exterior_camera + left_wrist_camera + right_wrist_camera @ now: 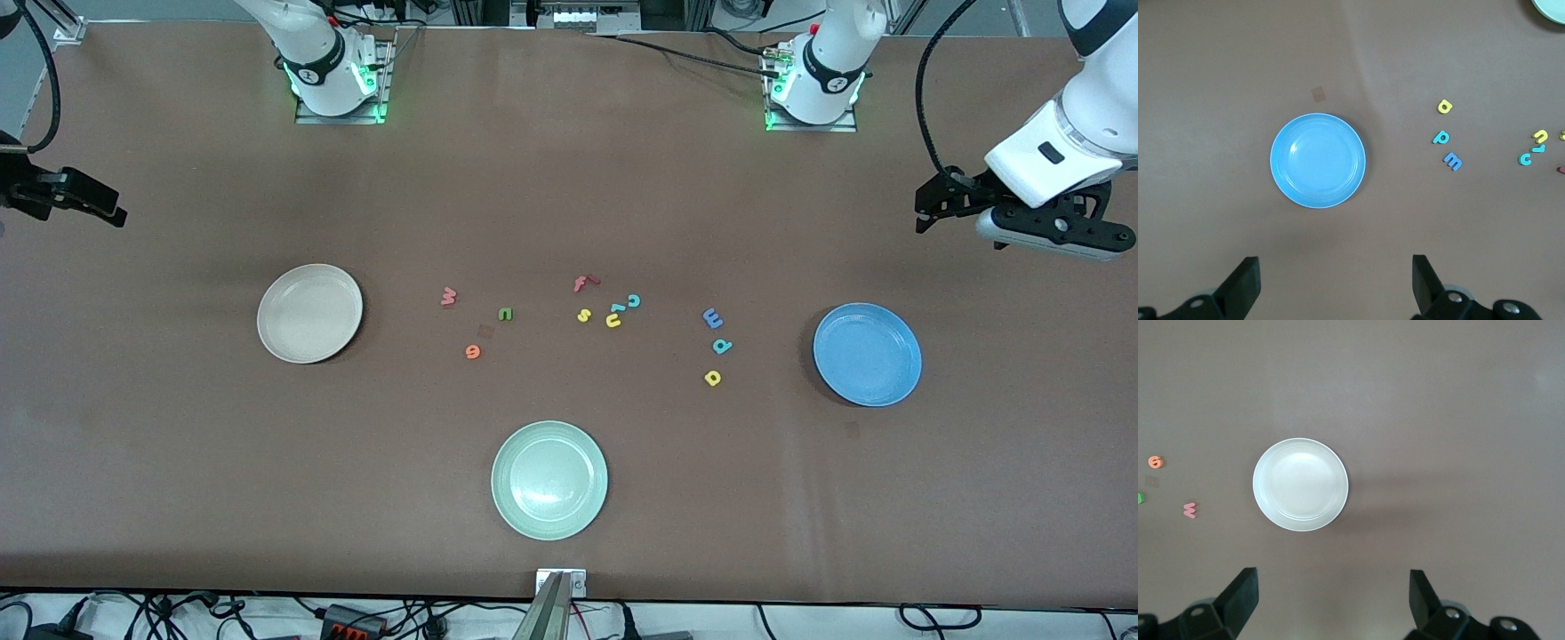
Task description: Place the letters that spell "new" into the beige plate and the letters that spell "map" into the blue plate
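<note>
The beige plate (pixel 309 313) lies toward the right arm's end, the blue plate (pixel 867 354) toward the left arm's end. Between them lie the red-pink w (pixel 449 296), green n (pixel 505 313) and orange e (pixel 472 352), then the blue m (pixel 712 317), teal p (pixel 721 346) and yellow a (pixel 712 378) beside the blue plate. My left gripper (pixel 1336 280) hangs open and empty above the table by the blue plate (pixel 1318 161). My right gripper (pixel 1333 597) hangs open and empty by the beige plate (pixel 1300 485).
A pale green plate (pixel 549 480) sits nearest the front camera, mid-table. A red f (pixel 582 283), yellow s (pixel 583 315) and u (pixel 613 320), teal l (pixel 617 308) and c (pixel 633 300) cluster at the table's middle. Both plates hold nothing.
</note>
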